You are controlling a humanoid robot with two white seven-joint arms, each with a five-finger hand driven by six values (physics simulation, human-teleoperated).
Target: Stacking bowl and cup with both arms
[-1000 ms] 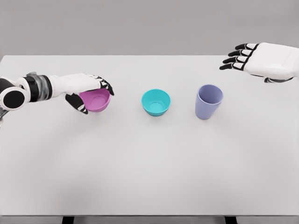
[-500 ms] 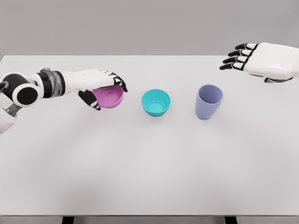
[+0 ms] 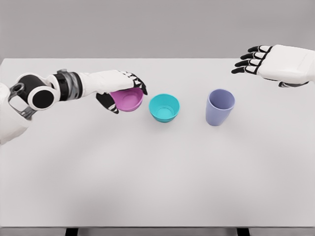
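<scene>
My left hand (image 3: 119,88) is curled around the pink bowl (image 3: 128,100), fingers draped over its far rim and the thumb (image 3: 107,103) hooked under its near side. The bowl is tipped a little, its mouth facing up and towards me, so I look into the hollow; it has no long axis to speak of, being round and wider than deep. I cannot tell whether its base touches the table (image 3: 157,172) or hangs just above it. It sits left of the table's middle, nearer the far edge than the near one.

Just beside it on the right, apart from it by a narrow gap, stands the teal bowl (image 3: 164,107), upright, mouth up. Further right, well apart from the teal bowl, is the lavender cup (image 3: 219,107), also mouth up, its long axis close to vertical and leaning slightly towards me in this view.

My right hand (image 3: 268,63) hovers over the far right corner of the table, fingers stretched out towards the left and holding nothing.
</scene>
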